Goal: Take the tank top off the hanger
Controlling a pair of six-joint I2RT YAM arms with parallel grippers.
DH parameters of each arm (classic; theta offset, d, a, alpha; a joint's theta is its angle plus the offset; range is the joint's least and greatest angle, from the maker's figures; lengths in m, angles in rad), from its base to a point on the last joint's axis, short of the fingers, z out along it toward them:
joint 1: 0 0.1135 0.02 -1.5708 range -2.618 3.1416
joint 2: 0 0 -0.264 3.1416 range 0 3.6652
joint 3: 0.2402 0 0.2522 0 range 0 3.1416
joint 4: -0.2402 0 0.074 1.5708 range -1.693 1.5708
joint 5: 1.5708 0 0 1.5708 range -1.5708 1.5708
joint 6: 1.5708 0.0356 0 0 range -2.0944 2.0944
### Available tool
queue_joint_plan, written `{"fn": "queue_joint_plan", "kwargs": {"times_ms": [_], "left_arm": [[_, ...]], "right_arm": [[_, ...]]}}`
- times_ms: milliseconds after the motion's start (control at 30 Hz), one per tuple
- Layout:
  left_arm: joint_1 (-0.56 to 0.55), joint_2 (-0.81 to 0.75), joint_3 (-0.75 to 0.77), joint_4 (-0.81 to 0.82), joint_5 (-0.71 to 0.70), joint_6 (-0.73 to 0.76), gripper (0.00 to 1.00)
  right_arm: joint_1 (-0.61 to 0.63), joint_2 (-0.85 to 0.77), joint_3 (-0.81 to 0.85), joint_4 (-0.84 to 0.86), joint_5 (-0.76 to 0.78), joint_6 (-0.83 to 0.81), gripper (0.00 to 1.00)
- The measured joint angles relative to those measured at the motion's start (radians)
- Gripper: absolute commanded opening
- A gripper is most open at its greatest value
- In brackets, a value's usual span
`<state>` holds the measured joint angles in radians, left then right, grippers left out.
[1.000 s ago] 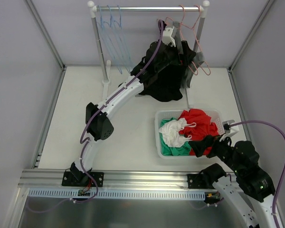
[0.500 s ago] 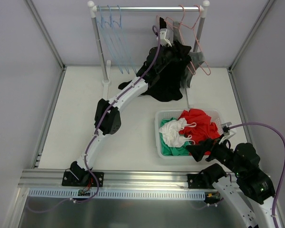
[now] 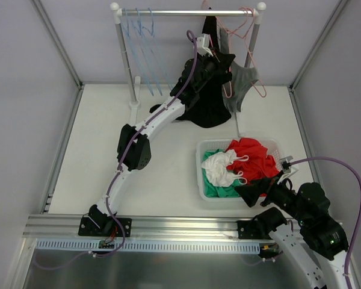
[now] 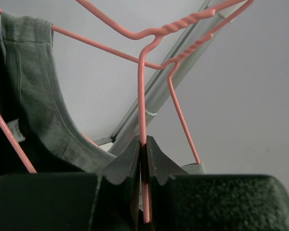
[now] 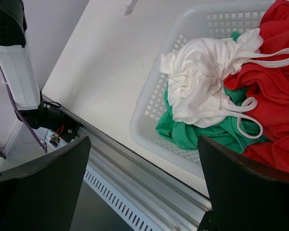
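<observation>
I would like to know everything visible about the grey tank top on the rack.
The grey knitted tank top hangs on a pink wire hanger near the right end of the metal rail, beside a black garment. Its hemmed strap loops over the hanger's arm. The left pincer is shut on a neighbouring pink wire, not on the cloth.

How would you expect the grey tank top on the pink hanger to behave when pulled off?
Likely floppy and light: the grey tank top hangs limp. Its strap loops over the pink hanger, so it may snag. The hanger probably swings on the rail.
</observation>
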<state>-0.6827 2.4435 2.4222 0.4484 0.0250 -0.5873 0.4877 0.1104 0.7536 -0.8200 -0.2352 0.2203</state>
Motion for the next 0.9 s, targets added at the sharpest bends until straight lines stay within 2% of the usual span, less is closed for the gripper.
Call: {"fn": "queue_joint_plan", "kwargs": {"times_ms": [267, 533, 900], "left_arm": [[0.003, -0.201, -0.237, -0.016, -0.019, -0.01, 0.0], [0.003, -0.424, -0.397, -0.023, -0.034, -0.071, 0.0], [0.003, -0.566, -0.636, -0.006, -0.026, -0.187, 0.0]], "right_arm": [[0.0, 0.002, 0.0, 0.002, -0.011, 0.0, 1.0], [0.0, 0.01, 0.0, 0.008, -0.016, 0.001, 0.99], [0.0, 0.029, 0.004, 0.011, -0.014, -0.002, 1.0]]}}
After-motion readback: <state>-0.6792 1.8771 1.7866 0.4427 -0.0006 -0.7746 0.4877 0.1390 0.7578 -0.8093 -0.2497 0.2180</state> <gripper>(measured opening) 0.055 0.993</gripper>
